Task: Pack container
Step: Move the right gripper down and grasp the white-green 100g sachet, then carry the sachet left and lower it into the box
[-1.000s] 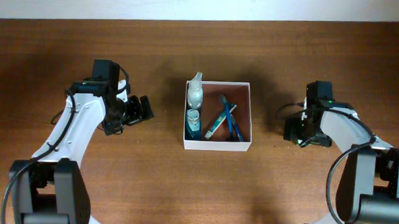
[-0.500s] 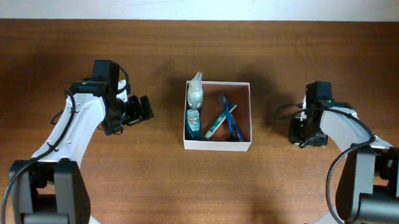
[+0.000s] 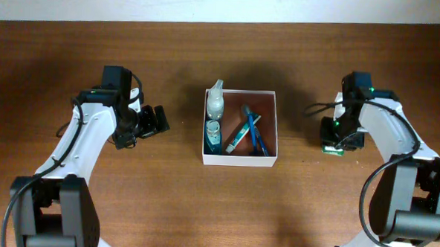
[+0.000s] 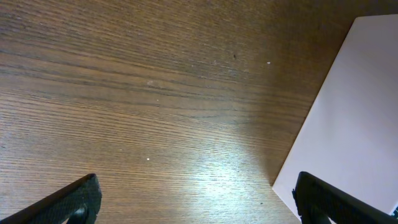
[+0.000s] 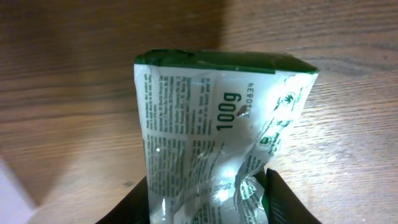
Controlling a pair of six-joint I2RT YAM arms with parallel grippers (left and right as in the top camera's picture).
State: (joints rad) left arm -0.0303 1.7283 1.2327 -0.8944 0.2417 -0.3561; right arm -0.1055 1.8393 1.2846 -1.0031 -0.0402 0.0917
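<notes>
The container, a white-walled box with a reddish-brown inside, stands mid-table. In it lie a clear bottle, a blue bottle, a toothbrush and a small tube. To its right, my right gripper is shut on a crinkled green-and-white packet; black fingers press both its sides around the gripper's middle. A green corner of the packet shows from above. My left gripper stands open left of the container, over bare wood.
Brown wooden table all round. The container's white outer wall fills the right of the left wrist view, close to one left finger. The table's far edge meets a pale surface.
My right gripper has closed on the packet and its wrist has shifted slightly toward the far side. The left arm and the container's contents have not moved.
</notes>
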